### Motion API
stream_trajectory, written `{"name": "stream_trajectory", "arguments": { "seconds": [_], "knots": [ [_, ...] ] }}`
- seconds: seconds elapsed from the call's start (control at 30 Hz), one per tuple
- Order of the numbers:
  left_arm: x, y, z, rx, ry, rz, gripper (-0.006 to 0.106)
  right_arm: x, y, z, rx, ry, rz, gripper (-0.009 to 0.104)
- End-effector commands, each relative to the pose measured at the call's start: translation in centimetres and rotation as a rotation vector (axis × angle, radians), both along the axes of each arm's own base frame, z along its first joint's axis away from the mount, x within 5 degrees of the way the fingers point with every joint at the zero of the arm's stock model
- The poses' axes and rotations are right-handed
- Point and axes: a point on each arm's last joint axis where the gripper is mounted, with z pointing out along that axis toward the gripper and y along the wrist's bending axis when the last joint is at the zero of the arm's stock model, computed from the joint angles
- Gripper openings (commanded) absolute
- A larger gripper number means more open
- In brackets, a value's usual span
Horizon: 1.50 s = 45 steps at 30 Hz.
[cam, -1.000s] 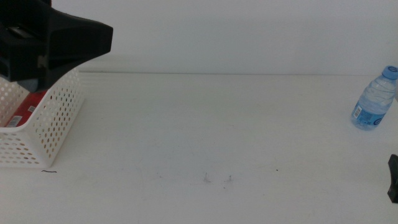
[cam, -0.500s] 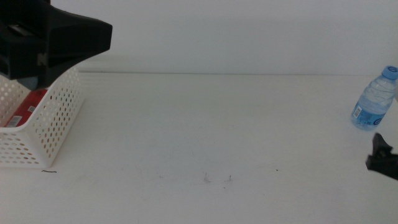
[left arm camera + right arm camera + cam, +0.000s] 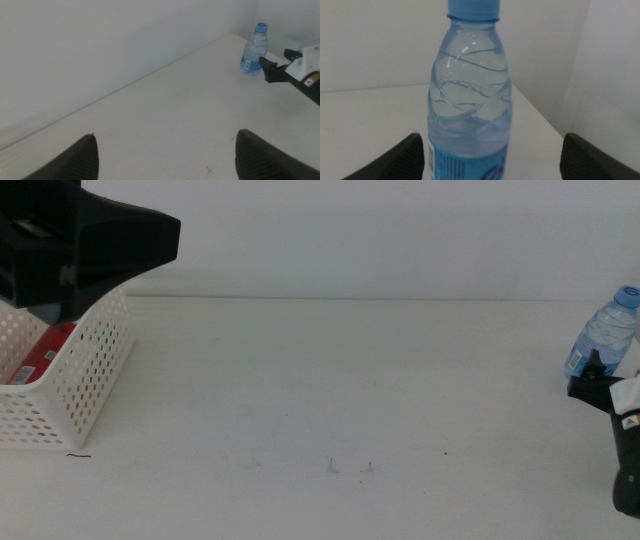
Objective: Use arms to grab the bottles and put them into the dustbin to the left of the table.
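I had the right gripper (image 3: 590,375) spread wide, empty, right up against the water bottle (image 3: 469,95) standing at the desk's (image 3: 330,380) far right edge. It looked light, thin-walled and slippery, so I judged the ribbed body best. The left gripper (image 3: 165,155) hung open over the dustbin (image 3: 85,375).

Clear plastic water bottle with blue cap and blue label (image 3: 604,340), upright at the right end of the broad plain white tabletop (image 3: 340,400).

White perforated plastic dustbin (image 3: 70,375) at the left end, well apart from that bottle. Inside, part of a red container (image 3: 45,350), lying tilted against the lattice wall. Upper bottle body ribbed and transparent in right wrist view (image 3: 470,100); label low on body.
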Motion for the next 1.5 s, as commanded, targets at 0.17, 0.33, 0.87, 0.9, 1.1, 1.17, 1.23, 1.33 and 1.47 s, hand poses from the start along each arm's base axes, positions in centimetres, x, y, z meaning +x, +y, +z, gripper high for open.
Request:
{"name": "stream_trajectory", "arguments": {
  "seconds": [0.17, 0.33, 0.87, 0.9, 1.1, 1.17, 1.23, 1.33, 1.47],
  "knots": [
    [-0.2, 0.1, 0.4, -0.016, -0.014, 0.003, 0.094, 2.7, -0.3, -1.7, -0.011, 0.0, -0.018, 0.088],
    [-0.2, 0.1, 0.4, -0.017, -0.016, 0.003, 0.094, 4.7, -0.2, -3.2, 0.02, 0.052, -0.02, 0.088],
    [-0.1, 0.1, 0.6, -0.028, -0.034, 0.005, 0.094, 9.6, -0.5, -4.4, -0.069, 0.129, -0.057, 0.032],
    [-0.1, 0.1, 0.6, -0.028, -0.034, 0.005, 0.094, 9.6, -0.3, -4.4, -0.074, 0.13, -0.049, 0.007],
    [0.0, 0.0, 0.8, -0.043, -0.056, 0.007, 0.094, 10.2, 5.9, -1.4, -0.085, 0.086, 0.171, -0.003],
    [0.0, 0.0, 0.8, -0.046, -0.059, 0.007, 0.094, 10.9, 9.2, -0.3, -0.08, 0.063, 0.3, -0.003],
    [0.0, 0.0, 0.9, -0.047, -0.061, 0.008, 0.094, 11.7, 12.8, 0.5, -0.038, 0.059, 0.421, -0.003],
    [0.0, 0.0, 0.8, -0.045, -0.062, 0.009, 0.094, 12.9, 18.2, 0.6, 0.008, 0.078, 0.585, -0.003],
    [0.0, 0.0, 0.8, -0.045, -0.062, 0.009, 0.094, 13.9, 24.3, 0.6, 0.011, 0.051, 0.714, -0.003]
  ]
}}
